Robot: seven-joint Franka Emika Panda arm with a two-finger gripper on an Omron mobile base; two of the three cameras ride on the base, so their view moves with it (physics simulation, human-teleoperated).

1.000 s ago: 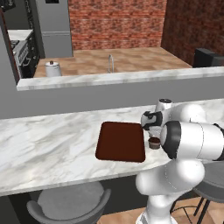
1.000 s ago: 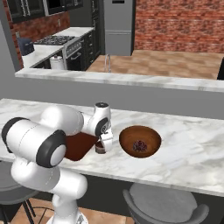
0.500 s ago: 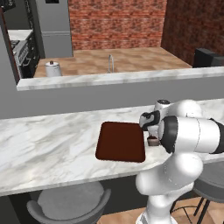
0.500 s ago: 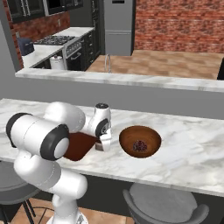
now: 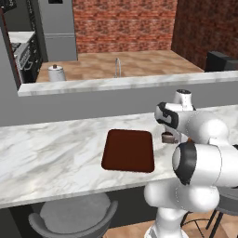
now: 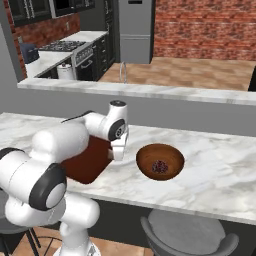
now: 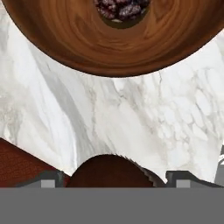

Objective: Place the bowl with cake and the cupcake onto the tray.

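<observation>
**Marble counter, cupcake between the fingers, nothing on the tray yet**

Maroon and bare, the tray (image 5: 128, 150) lies flat on the marble counter (image 5: 56, 148), farthest left of the task's things in the left base view. Just beside its right edge hangs the cupcake (image 5: 167, 137), lifted off the counter in the gripper (image 7: 115, 178). In the hand view the fingers (image 7: 46, 178) stand wide apart on either side of the cupcake's dark dome. Further right, near but apart, rests the bowl with cake (image 6: 160, 161), its reddish piece at the centre.

The step in hand looks like the lift and carry of the cupcake. Next, I judge, the fingers need to carry it on leftward over the tray and set it down; the bowl waits its turn.
</observation>
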